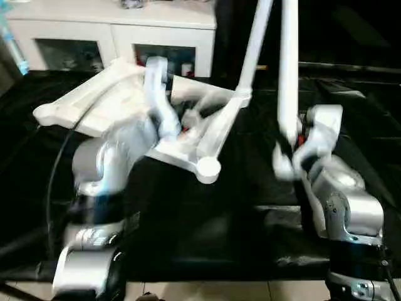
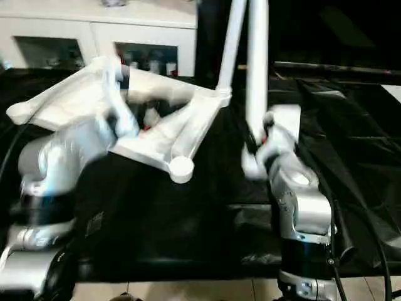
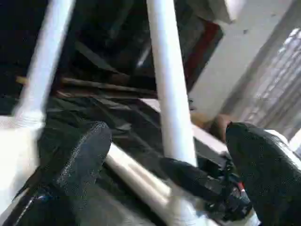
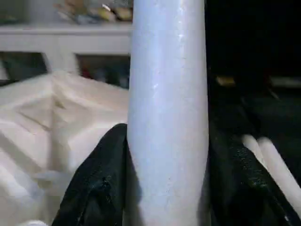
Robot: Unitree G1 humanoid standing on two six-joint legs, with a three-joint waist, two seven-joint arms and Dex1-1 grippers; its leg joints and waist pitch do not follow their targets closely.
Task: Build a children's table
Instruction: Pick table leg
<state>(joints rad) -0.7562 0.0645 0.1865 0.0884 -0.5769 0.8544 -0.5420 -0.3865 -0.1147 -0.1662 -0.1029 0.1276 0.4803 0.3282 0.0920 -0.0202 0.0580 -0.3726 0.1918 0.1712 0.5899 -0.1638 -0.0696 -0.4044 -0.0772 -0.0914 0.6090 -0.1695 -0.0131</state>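
Note:
The white tabletop [image 1: 113, 94] lies underside up and tilted on the black-draped table. One white leg [image 1: 250, 56] stands in its far right corner socket [image 1: 241, 95], while the near corner socket [image 1: 208, 168] is empty. My right gripper [image 4: 169, 155] is shut on a second leg [image 1: 288, 63], holding it upright just right of the tabletop. My left gripper [image 3: 169, 132] is open over the tabletop's underside. Its two black fingers [image 3: 87, 155] are spread wide and hold nothing. The held leg [image 3: 171, 94] shows beyond them.
Two more white legs [image 4: 270, 162] lie on the black cloth to the right. A white glass-door cabinet [image 1: 113, 31] stands behind the table. The cloth's front edge [image 1: 207, 273] meets tiled floor. A black cable [image 1: 59, 157] runs along my left arm.

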